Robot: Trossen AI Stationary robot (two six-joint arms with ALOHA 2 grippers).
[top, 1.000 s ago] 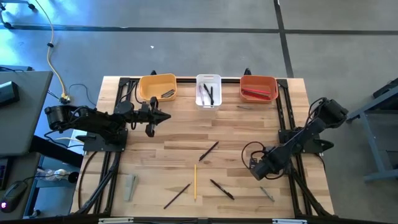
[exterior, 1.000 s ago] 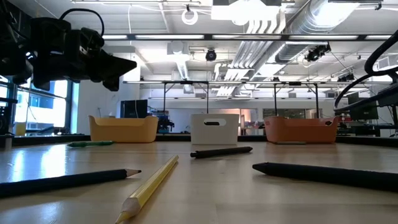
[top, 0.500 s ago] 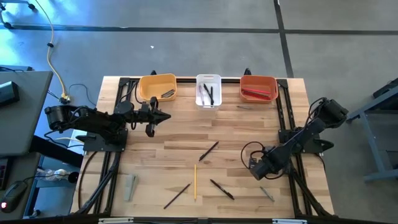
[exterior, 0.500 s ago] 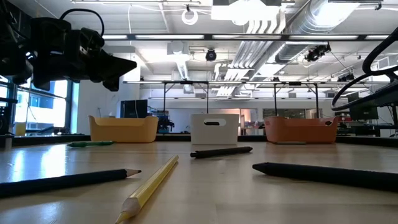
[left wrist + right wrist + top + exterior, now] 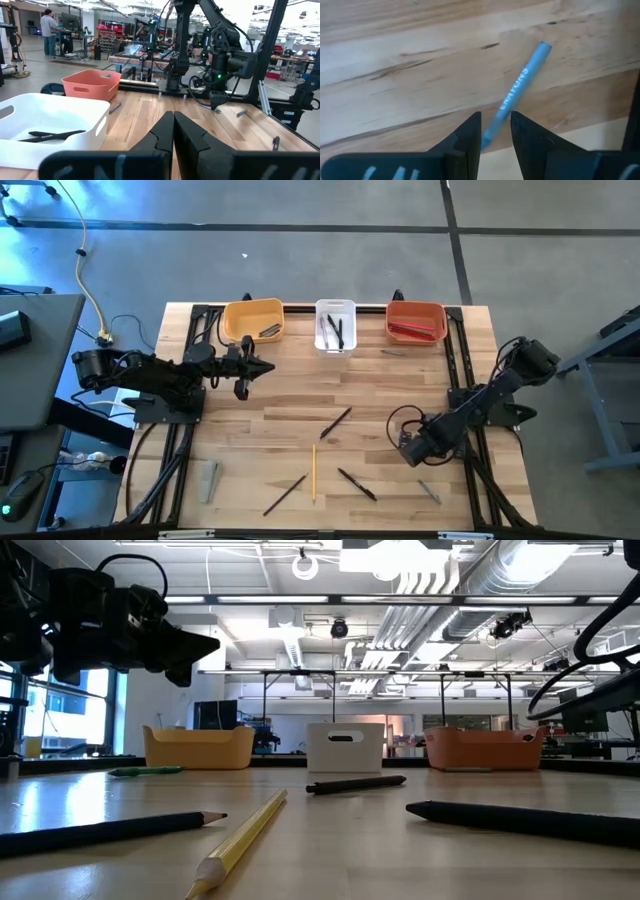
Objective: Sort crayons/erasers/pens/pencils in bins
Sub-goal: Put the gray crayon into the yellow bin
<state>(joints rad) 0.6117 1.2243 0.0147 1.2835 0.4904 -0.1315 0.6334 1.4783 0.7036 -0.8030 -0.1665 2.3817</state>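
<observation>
- I had the right pincer (image 5: pixel 495 131) low over the near right part of the pale wooden tabletop (image 5: pixel 300 405), its two dark fingers slightly apart and straddling one end of a blue wax crayon (image 5: pixel 517 102); whether they actually pinched it I could not tell.
- The crayon lay flat on the wood, at a slant.
- The left pincer (image 5: pixel 268 368) hung above the far left of the tabletop, just in front of the yellow-orange plastic bin (image 5: pixel 252 319), fingers pressed together on nothing.
- Three bins stood in a row along the far edge: the yellow-orange one, a white plastic bin (image 5: pixel 335 324) with black pens (image 5: pixel 338 331) in it, and a red-orange plastic bin (image 5: pixel 415 321) with red pencils (image 5: pixel 412 330) in it.
- Loose on the middle of the tabletop: a thin yellow pencil (image 5: pixel 313 471), a black pencil and two black stick-like pens (image 5: pixel 335 422) lying well apart.
- A grey eraser block (image 5: pixel 208 480) lay near the front left corner.
</observation>
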